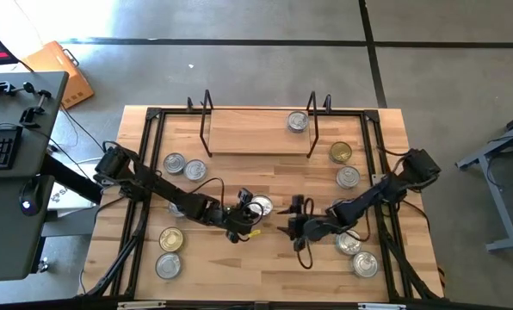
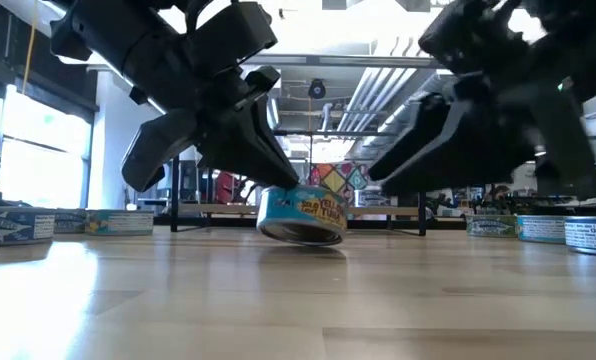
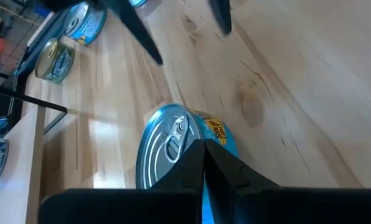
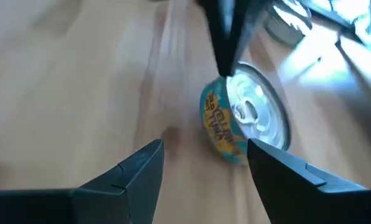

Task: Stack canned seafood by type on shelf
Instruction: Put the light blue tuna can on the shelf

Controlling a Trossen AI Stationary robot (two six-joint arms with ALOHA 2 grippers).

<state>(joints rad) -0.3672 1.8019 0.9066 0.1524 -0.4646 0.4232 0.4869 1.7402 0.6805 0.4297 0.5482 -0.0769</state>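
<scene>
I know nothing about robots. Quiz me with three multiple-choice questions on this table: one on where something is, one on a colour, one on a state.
1. Where on the shelf does the lone tin stand?
A. the left arm's end
B. the middle
C. the right arm's end

2. What colour is the side of the middle tin?
A. red
B. blue with yellow
C. green

3. How is the right gripper?
A. open, empty
B. shut on a tin
C. resting on the shelf

Answers: C, the high view shows it beside that end's upright; B, the low view shows its label; A, its fingers stand apart with nothing between them.
</scene>
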